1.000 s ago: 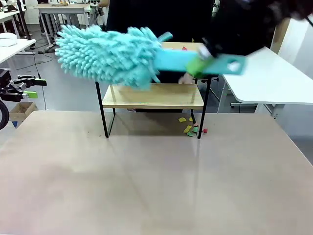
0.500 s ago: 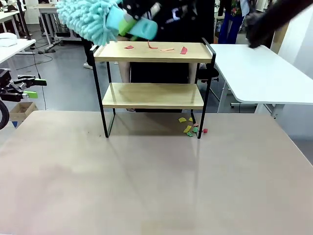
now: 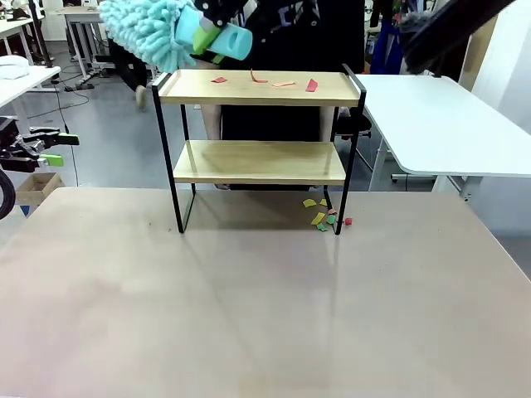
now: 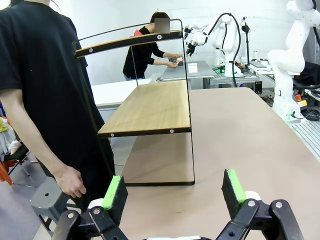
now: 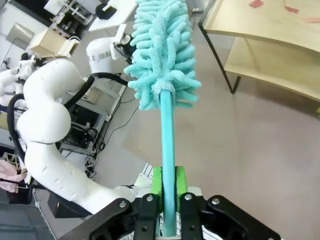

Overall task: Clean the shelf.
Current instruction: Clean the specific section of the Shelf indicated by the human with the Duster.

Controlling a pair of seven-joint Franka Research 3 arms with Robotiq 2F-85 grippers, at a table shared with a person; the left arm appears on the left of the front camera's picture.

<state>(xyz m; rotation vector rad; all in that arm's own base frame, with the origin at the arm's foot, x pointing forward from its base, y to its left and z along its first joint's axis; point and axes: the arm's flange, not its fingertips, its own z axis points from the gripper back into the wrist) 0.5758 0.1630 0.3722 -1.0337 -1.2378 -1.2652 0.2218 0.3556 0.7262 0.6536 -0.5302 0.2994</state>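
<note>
duster (image 3: 149,29): moved above shelf (image 3: 257,162) left end | right end effector (image 5: 168,182): grasping it | left end effector (image 4: 174,190): released

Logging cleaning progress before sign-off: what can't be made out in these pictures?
Front view: the fluffy teal duster is cut off by the top edge; the right end effector holding it merges with dark clothing.
Left wrist view: the two-tier wooden shelf with black metal frame shows its top board edge-on, upper face hidden.
Front view: coloured scraps by its leg, too small to count.
</note>
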